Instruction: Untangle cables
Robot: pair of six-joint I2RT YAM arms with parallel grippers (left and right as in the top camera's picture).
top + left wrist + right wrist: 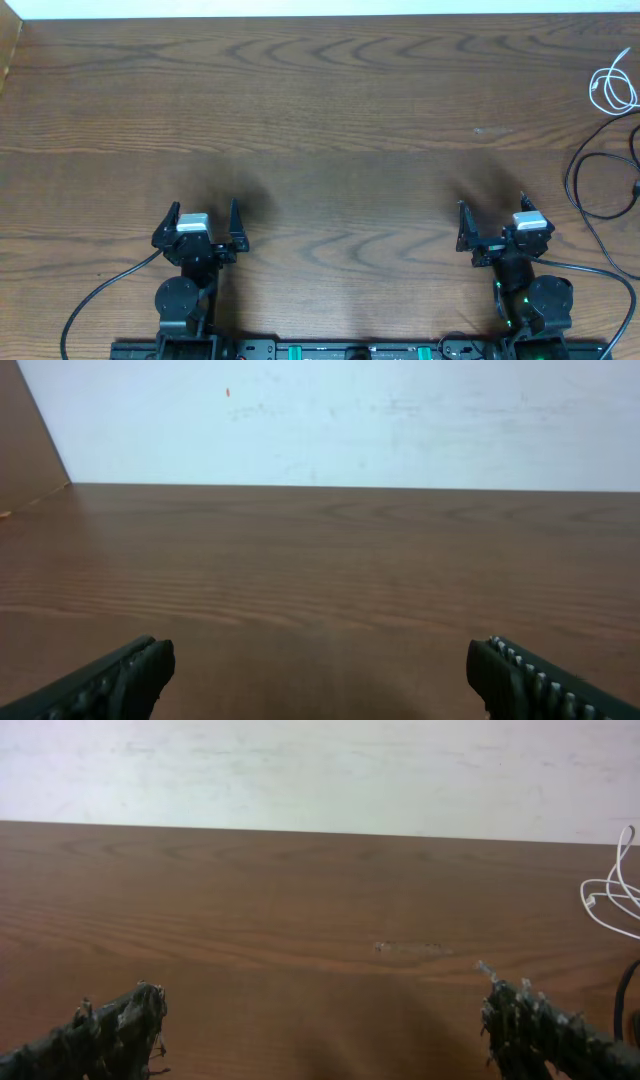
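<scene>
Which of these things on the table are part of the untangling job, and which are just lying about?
Part of the job:
- white cable, far right
- black cable, looping just below it
- left gripper and right gripper, both open and holding nothing

Not part of it:
- wooden table
- arm wires, thick, black and fixed to the robot

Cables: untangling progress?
Done: nothing visible; the white cable and black cable lie untouched at the table's right edge, partly out of frame. In hand: nothing; left gripper and right gripper are open, empty, well short of them. Left: reach, grasp, separate them.
</scene>
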